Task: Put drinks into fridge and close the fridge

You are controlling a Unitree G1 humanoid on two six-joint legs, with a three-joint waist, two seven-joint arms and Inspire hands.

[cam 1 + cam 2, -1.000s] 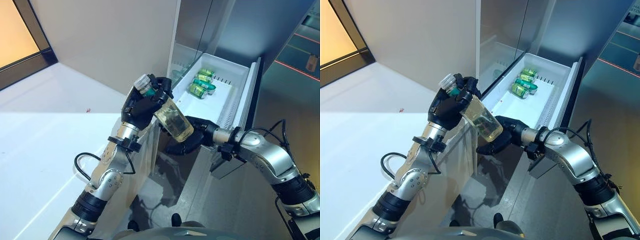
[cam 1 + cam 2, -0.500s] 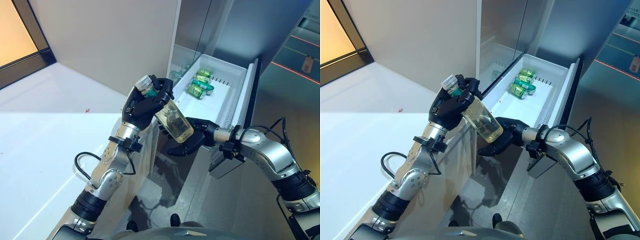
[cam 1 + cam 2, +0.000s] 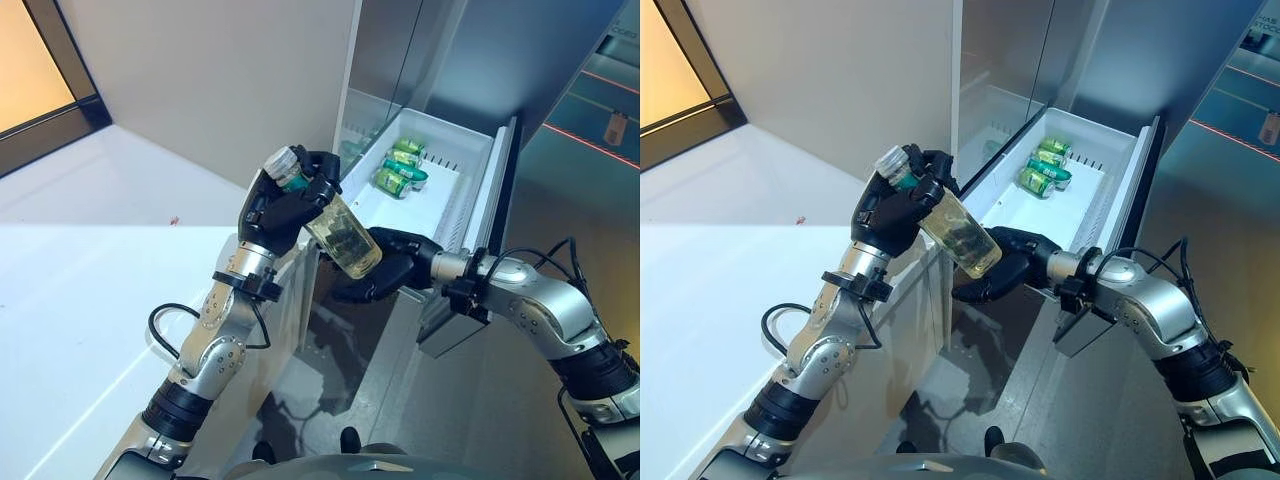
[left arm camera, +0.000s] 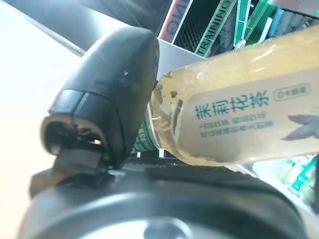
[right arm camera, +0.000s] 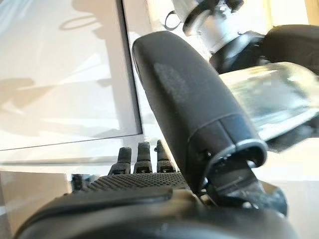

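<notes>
Bottle [image 3: 341, 235] of pale tea tilted cap-up in left hand [image 3: 283, 205], fingers curled round its neck, right hand [image 3: 392, 270] cupped loosely open under its base, green cans [image 3: 399, 168] lying in open fridge drawer [image 3: 470, 196] beyond.

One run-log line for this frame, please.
left hand: grips bottle near cap | right hand: open under bottle base | fridge drawer: open, cans inside

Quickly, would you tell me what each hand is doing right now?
Left hand: shut on the bottle.
Right hand: open, under the bottle's base.
</notes>
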